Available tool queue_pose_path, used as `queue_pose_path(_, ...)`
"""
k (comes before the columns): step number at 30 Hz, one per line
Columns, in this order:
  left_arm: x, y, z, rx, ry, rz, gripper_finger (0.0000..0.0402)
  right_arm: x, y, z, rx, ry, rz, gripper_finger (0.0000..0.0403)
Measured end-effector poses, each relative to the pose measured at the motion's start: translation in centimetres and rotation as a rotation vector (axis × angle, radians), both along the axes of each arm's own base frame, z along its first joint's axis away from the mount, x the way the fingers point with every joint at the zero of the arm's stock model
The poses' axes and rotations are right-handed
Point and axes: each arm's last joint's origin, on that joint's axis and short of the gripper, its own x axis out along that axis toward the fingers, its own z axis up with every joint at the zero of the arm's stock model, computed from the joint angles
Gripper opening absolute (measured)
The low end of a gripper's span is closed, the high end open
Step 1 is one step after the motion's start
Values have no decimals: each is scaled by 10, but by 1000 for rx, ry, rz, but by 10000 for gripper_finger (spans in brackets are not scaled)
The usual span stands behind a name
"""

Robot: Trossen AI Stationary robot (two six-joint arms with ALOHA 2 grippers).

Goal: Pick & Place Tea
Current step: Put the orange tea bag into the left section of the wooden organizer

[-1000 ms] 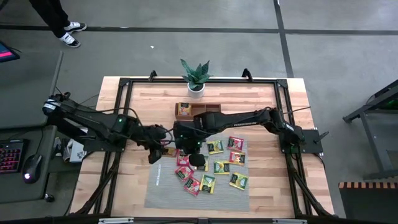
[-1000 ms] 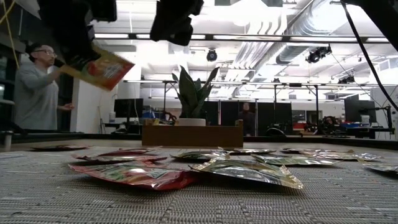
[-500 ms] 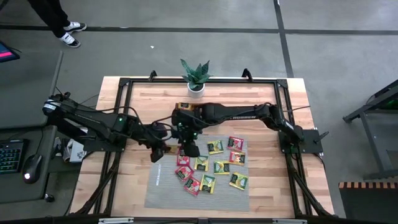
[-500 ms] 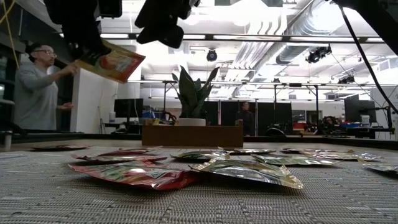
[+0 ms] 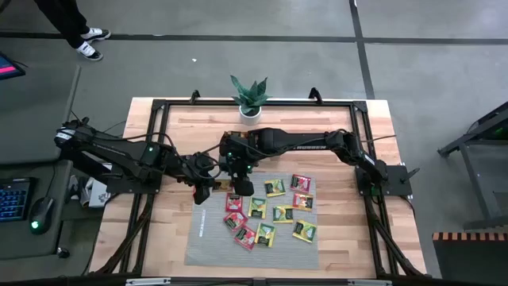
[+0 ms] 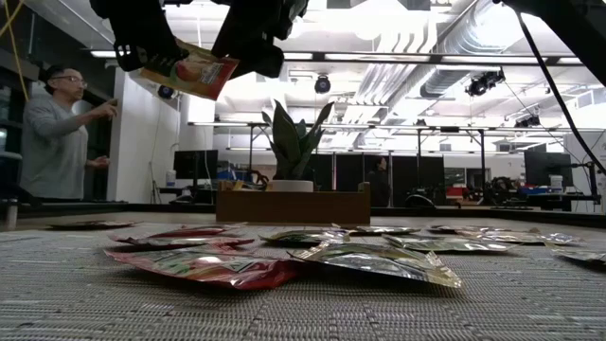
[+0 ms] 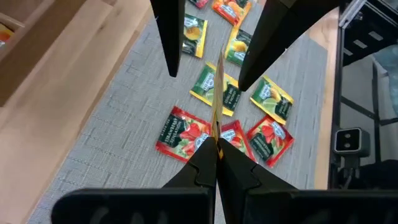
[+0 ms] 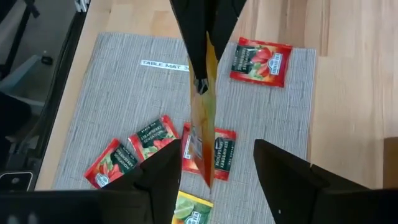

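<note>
Handover of a sachet [image 6: 194, 72] in mid-air above the mat [image 5: 208, 238]. Right jaws [image 5: 239, 179] spread within the last second and brought in over the left jaws [image 5: 208, 191]; pass judged under way, not completed. Left jaws pressed together, pinching the sachet on edge. Sachet standing between the spread right jaws, untouched by them. Remaining sachets [image 5: 282, 213] flat on the mat; tray [image 5: 252, 140] beyond.

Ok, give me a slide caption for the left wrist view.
Left gripper pinches a tea sachet edge-on above the grey mat, between the right gripper's open fingers.
</note>
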Motion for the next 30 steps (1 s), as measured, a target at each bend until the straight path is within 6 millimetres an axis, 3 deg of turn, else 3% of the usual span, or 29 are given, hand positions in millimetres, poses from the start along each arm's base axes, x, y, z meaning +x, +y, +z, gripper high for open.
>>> queue_pose_path(6, 0, 0, 0, 3, 0, 8, 0, -2, -2, -5, 7, 36, 1, 185)
queue_pose_path(14, 1, 0, 1, 3, -19, 14, 0, -1, 3, -20, 50, 68, 31, 103)
queue_pose_path(30, 1, 0, 1, 4, -20, 15, 0, 6, 4, -15, 93, -14, 40, 28)
